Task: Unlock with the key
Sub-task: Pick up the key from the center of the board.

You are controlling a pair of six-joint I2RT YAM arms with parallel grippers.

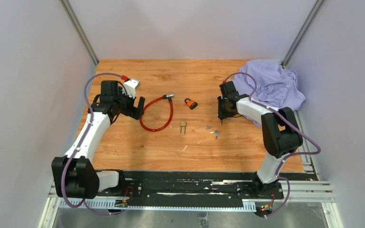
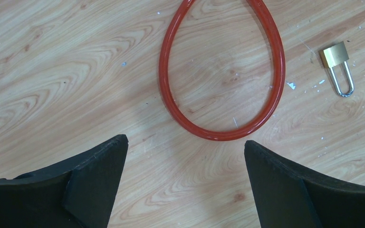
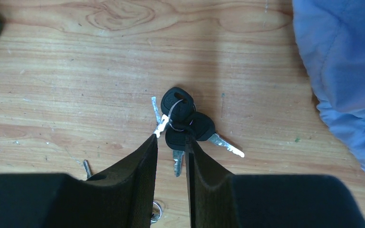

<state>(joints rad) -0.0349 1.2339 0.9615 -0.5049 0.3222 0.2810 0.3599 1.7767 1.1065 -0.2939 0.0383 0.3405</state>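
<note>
Jaws of right gripper (image 3: pixel 171 139) standing narrow around black keys (image 3: pixel 183 123) on table (image 3: pixel 52 71), one blade lying between fingers (image 3: pixel 123 190); cannot tell if pinching. Left gripper (image 2: pixel 185 147) jaws spreading wide, hovering above red cable (image 2: pixel 221 71). Brass padlock (image 2: pixel 338 66) lying near cable, not touching.

The left arm (image 1: pixel 92 135) at eight o'clock is wearing white shells, black joints, a purple cable (image 1: pixel 86 92); the left tool (image 2: pixel 185 145) is looking black.

The red cable (image 2: pixel 164 71) is cut off at the top edge, the blue cloth (image 3: pixel 342 57) at the right; the jaws partly hide one key (image 3: pixel 177 164).
</note>
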